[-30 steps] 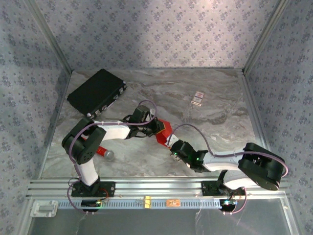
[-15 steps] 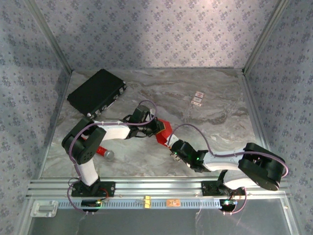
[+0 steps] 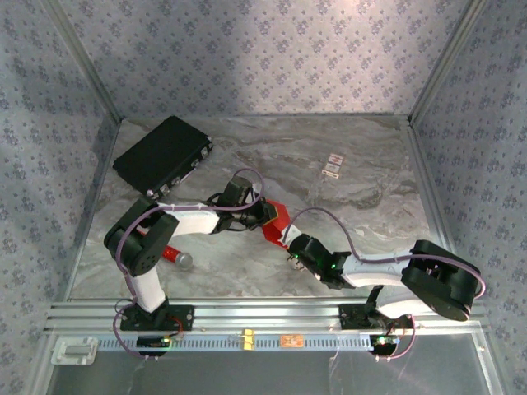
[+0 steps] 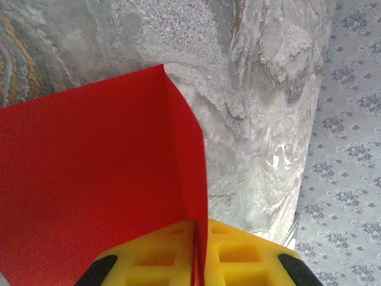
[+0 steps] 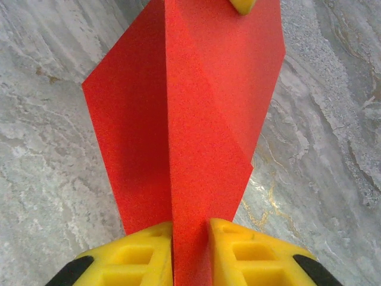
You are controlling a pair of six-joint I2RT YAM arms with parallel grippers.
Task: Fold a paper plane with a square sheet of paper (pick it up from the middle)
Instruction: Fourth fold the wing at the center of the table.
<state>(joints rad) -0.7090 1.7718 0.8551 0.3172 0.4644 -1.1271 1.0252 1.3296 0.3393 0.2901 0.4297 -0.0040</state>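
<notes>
Case (image 3: 163, 155): black, flat on the counter (image 3: 247, 276) at far left, well apart from the work.
Cylinder (image 3: 173, 256): small, red with a grey end, lying beside the left arm's base; no part in the folding.
Left tool (image 4: 195, 253): yellow pads pressed together on one edge of the paper, gripping it; no visible shift over the last second.
Paper (image 3: 276, 220): bright red, near the counter's middle, held between the two tools and apparently lifted clear of the surface. Bent into a V along a sharp ridge, with a diagonal crease on one panel; not yet a dart.
Right tool (image 5: 190, 253): pads tight against both sides of the folded ridge, gripping the paper; pinch drawn a little tighter than a second ago.
Cards (image 3: 333, 165): two small labels farther back on the right, untouched.
Change: only the firmer pinch on the right; paper's place and shape otherwise the same from overhead.
Meaning: probably the centre crease being pressed in, an early step; nose and wing folds seemingly still to do.
Risk: thin sheet spanning two grips, liable to tear or slip if pulled apart.
</notes>
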